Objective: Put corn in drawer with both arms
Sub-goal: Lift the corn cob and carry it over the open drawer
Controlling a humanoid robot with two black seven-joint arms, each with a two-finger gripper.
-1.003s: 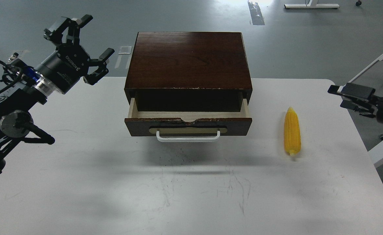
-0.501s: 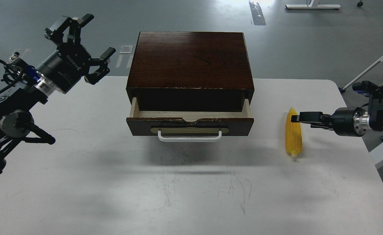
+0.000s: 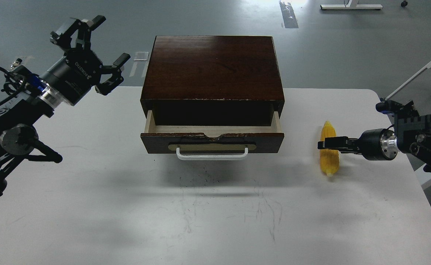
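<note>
Reaching further in since a moment ago, right gripper [image 3: 327, 144] now overlaps the corn [image 3: 328, 162] lying right of the open drawer [image 3: 212, 138]; its grip is unclear. Left gripper [image 3: 90, 55] hovers, fingers spread.

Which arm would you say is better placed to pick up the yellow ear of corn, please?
Right: the right gripper overlaps the yellow ear of corn. The left gripper hovers to the left of the brown wooden drawer.
</note>
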